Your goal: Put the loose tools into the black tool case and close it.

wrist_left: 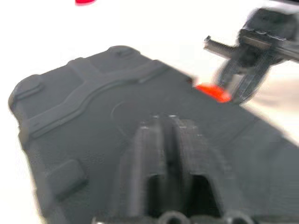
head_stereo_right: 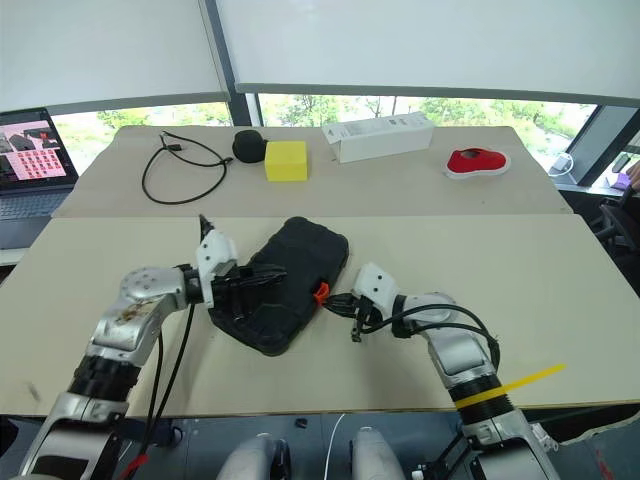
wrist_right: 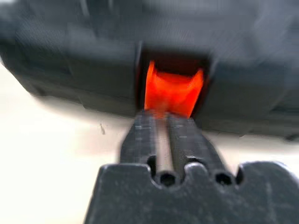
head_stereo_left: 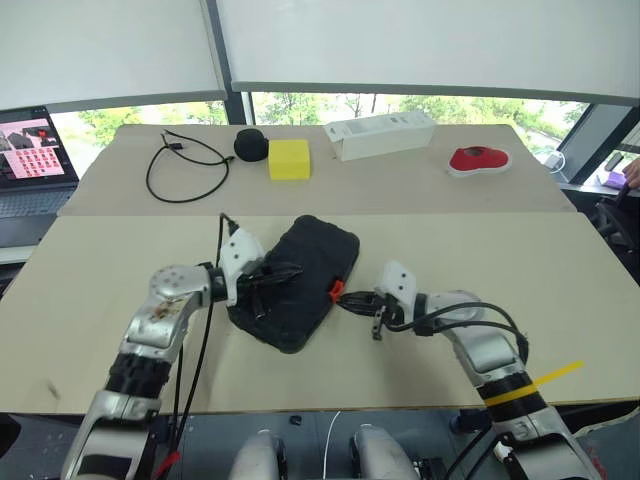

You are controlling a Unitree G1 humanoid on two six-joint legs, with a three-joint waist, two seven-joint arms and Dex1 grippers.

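The black tool case [head_stereo_left: 318,252] lies closed and slantwise on the near table, with its small orange latch [head_stereo_left: 337,290] on the side toward my right arm. My left gripper [head_stereo_left: 296,269] reaches low over the case's lid [wrist_left: 84,112], its fingers a narrow slit apart and holding nothing. From the other side my right gripper [head_stereo_left: 346,302] points straight at the latch [wrist_right: 173,91], tips touching it, fingers slightly apart and empty. The loose tools are out of view.
On the far table are a yellow block [head_stereo_left: 289,159], a round black speaker [head_stereo_left: 251,144], a looped black cable [head_stereo_left: 185,165], a white box [head_stereo_left: 380,134] and a red-and-white object [head_stereo_left: 478,159]. A laptop [head_stereo_left: 35,160] stands at far left.
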